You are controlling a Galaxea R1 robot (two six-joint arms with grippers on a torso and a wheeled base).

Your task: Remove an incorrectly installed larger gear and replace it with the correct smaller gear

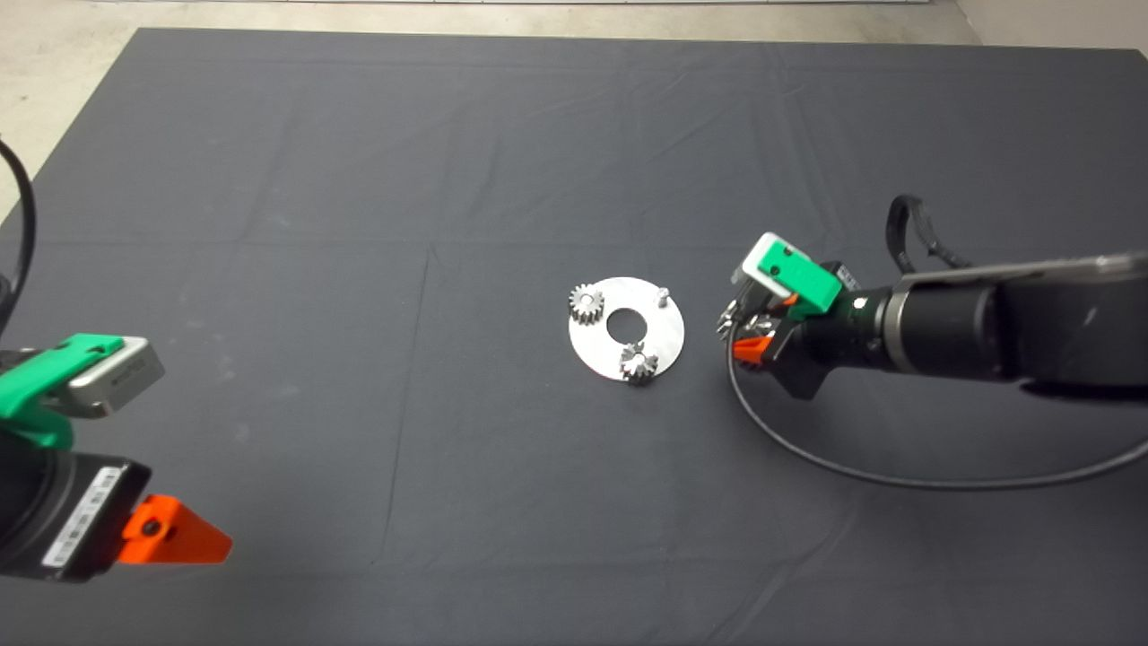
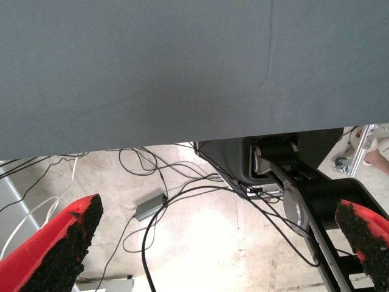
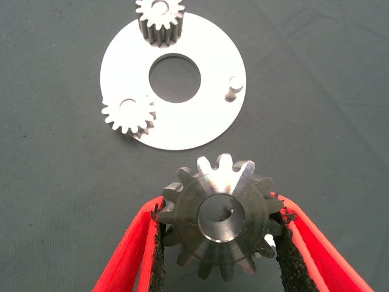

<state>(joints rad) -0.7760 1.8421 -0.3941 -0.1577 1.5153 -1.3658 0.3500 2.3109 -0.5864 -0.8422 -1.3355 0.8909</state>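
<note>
right gripper point(image 3: 222, 243) clamped on dark grey steel spur gear point(image 3: 222, 214), right of centre in head view, just beside round silver plate point(image 1: 664, 336) carrying two pale gears, bare pin point(image 1: 662, 294). left gripper point(image 2: 219, 243) parked lower left, spread wide.
</note>
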